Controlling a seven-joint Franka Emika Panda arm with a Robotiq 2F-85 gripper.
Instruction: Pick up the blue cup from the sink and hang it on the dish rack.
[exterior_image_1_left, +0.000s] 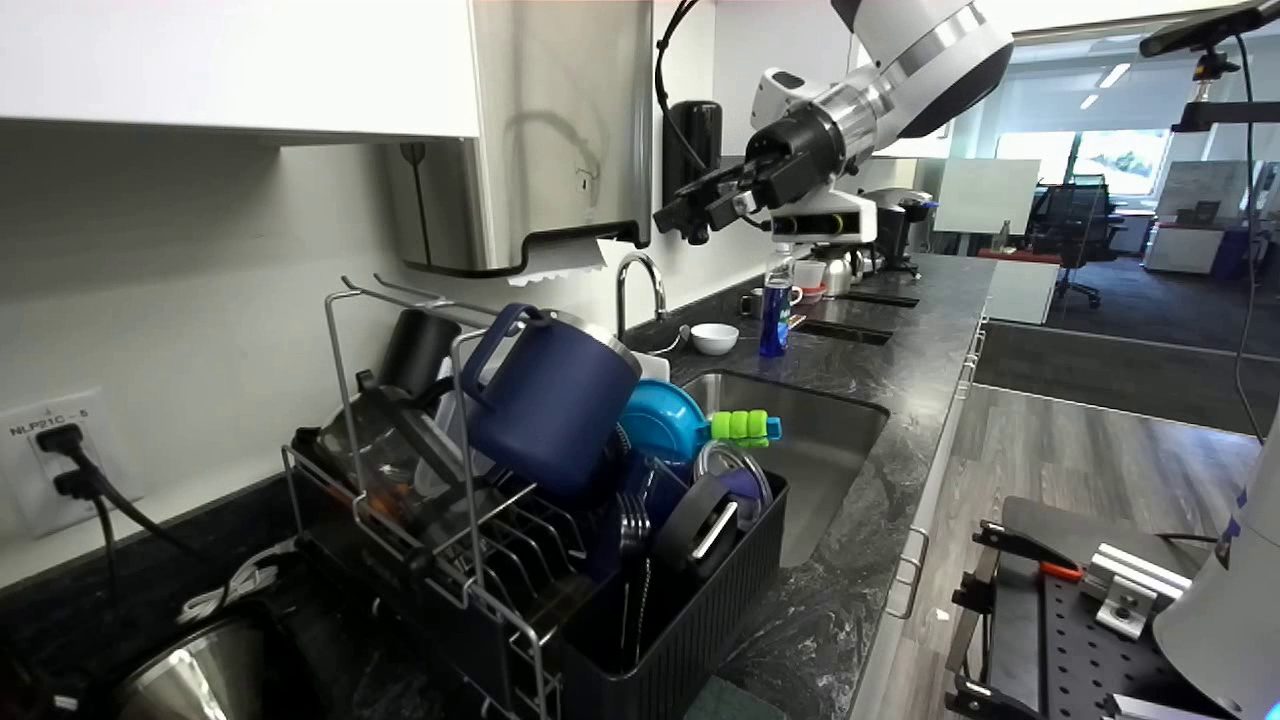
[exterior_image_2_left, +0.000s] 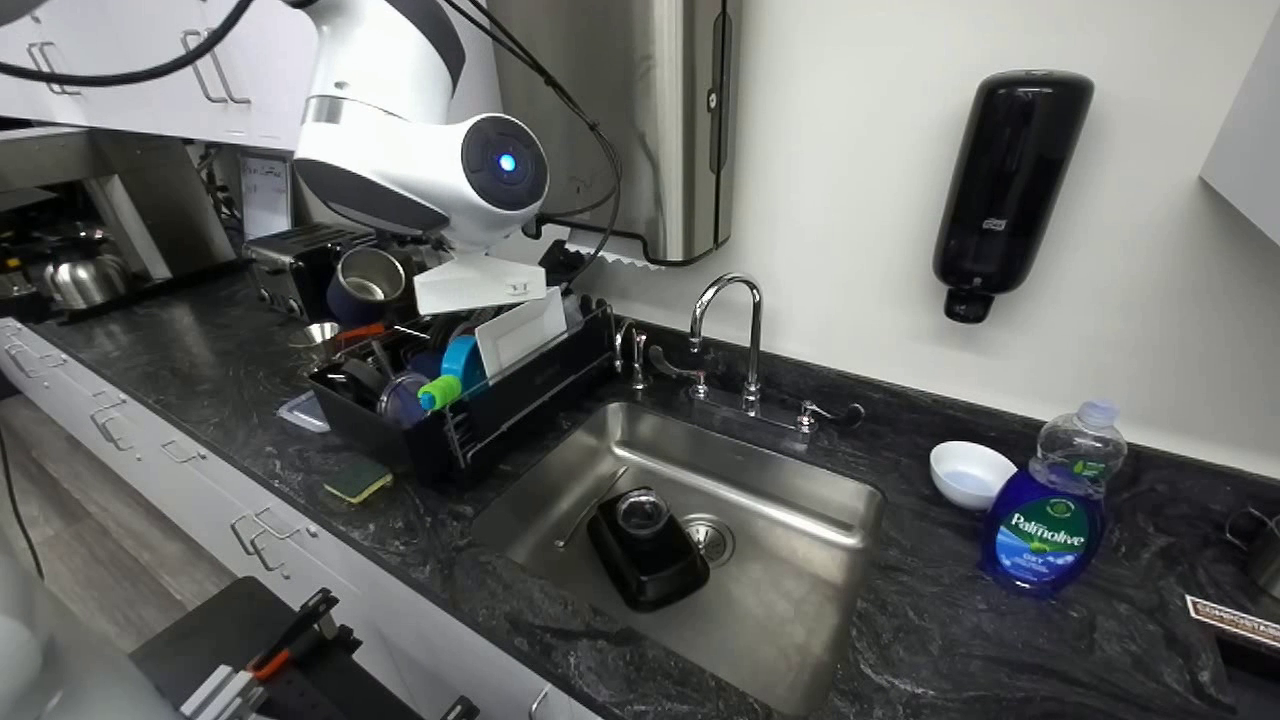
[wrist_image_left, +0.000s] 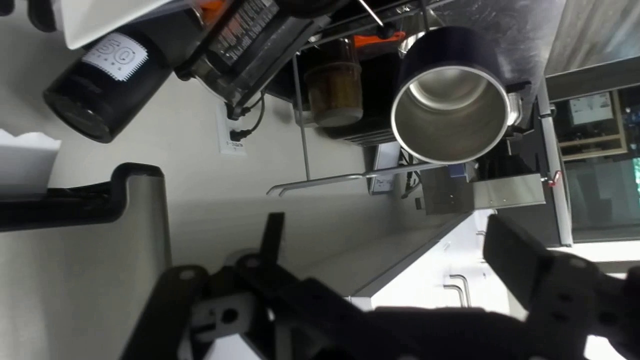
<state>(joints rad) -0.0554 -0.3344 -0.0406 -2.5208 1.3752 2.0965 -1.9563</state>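
Navy blue catches us straight away: in an exterior view the blue cup (exterior_image_1_left: 555, 405) leans, tilted, high up on the dish rack (exterior_image_1_left: 710, 625), its handle toward the rack's top; whether it's fully hooked, we can't tell. Lower down in the rack we've got a turquoise vessel (exterior_image_1_left: 660, 420) with a bright green grip (exterior_image_1_left: 742, 427), and forks (exterior_image_1_left: 634, 520) poking up at the rack's near end. Look higher: the gripper (exterior_image_1_left: 683, 222) hangs well above the level of the rack, apart from the cup, and the sink (exterior_image_1_left: 830, 440) lies just past the rack.

In an exterior view we have the white arm (exterior_image_2_left: 375, 60) up over the dish rack, and the cup's steel-lined mouth pointing our way from the rack's far side. Right beside the rack, the sink holds a black container (exterior_image_2_left: 655, 572). Well away from the rack we spot a white bowl (exterior_image_2_left: 975, 472) and a Palmolive bottle (exterior_image_2_left: 1045, 530); a sponge (exterior_image_2_left: 358, 480) lies just beside the rack.

Over to the wrist view, and the gripper is released: two black fingers (wrist_image_left: 515, 262) spread wide, wall (wrist_image_left: 330, 235) and white cabinet (wrist_image_left: 425, 280) showing between them. There's our cup on the rack, by its silver wire frame (wrist_image_left: 330, 180), mouth towards us, touching neither finger, and a black tumbler (wrist_image_left: 95, 100) tilts at the rack's wall side.
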